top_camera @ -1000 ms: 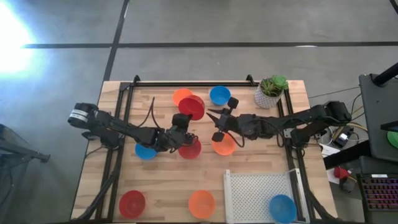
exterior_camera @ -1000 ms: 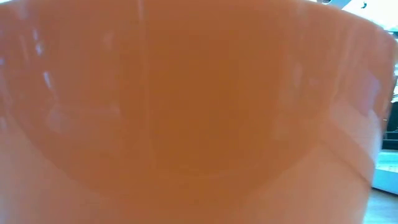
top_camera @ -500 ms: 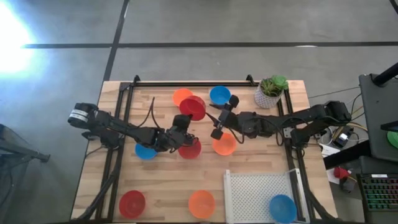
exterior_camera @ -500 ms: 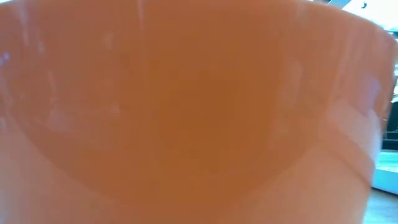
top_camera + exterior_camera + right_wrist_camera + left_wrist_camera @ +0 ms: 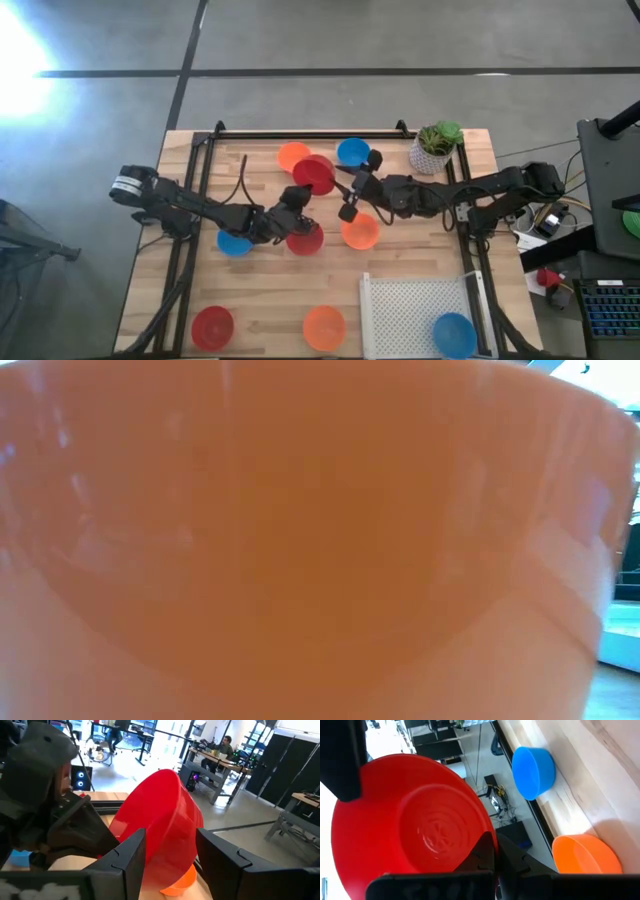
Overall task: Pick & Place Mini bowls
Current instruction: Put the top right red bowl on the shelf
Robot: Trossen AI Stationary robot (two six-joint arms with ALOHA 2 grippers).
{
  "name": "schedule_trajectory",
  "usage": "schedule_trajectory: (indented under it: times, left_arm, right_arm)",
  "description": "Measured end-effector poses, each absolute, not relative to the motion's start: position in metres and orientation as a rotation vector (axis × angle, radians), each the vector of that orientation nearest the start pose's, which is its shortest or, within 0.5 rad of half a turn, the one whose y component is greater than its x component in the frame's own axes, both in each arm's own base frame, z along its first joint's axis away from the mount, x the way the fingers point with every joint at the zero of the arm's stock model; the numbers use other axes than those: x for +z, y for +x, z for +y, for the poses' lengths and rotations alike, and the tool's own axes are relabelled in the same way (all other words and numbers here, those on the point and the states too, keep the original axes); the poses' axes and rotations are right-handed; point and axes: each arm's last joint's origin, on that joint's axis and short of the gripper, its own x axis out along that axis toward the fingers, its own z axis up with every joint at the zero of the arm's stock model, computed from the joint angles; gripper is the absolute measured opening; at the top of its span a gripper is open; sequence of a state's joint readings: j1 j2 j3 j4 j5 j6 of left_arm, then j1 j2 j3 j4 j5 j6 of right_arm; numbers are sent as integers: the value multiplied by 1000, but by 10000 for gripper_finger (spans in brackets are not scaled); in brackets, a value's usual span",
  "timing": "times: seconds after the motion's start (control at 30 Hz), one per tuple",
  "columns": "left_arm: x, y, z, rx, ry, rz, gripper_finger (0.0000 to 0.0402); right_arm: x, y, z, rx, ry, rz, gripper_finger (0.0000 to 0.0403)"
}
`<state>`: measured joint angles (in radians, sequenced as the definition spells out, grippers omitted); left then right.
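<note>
left arm: we see our left gripper (image 5: 296, 198) near the table's middle, fingers pressed together on the rim of a red bowl (image 5: 314, 174), holding it tilted up off the wood. in the left wrist view the rim sits pinched in the jaws and the bowl's inside faces the camera.
bowls below it: a second red bowl (image 5: 305, 238) lies just under the left wrist and a blue bowl (image 5: 234, 241) just beside it, both on the table.
back row: an orange bowl (image 5: 292, 154) and another blue bowl (image 5: 352, 152) rest near the far edge, either side of the lifted one.
right arm: our right gripper (image 5: 359, 186) is part open, its fingers (image 5: 131, 854) on either side of the held red bowl's wall without closing on it, as the right wrist view shows.
front bowls: a red bowl, an orange bowl and a blue one in the white tray (image 5: 415, 310) lie well apart, near the table's front edge.
risk: we judge this a handover. if the left lets go before the right closes, the tilted bowl could drop onto the bowls below.
risk two: a thin rim pinch may let the bowl swivel as the right fingers press.
</note>
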<state>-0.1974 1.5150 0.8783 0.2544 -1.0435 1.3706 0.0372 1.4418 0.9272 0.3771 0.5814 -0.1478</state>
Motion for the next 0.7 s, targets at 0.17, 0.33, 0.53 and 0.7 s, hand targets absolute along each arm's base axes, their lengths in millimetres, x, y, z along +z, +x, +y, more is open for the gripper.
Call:
schedule_trajectory:
  times: [0.17, 0.33, 0.53, 0.7]
  left_arm:
    - [241, 315, -38, 476, 1516, 833, 0]
    - [241, 315, -38, 466, 1520, 823, 0]
    - [243, 316, -38, 461, 1511, 794, 0]
    - [243, 317, -39, 454, 1515, 785, 0]
  right_arm:
    - [284, 320, -9, -549, -155, 169, 167]
    - [283, 319, -12, -609, -139, 185, 166]
    - [280, 317, -13, -662, -56, 190, 166]
    - [278, 317, -14, -676, 40, 170, 164]
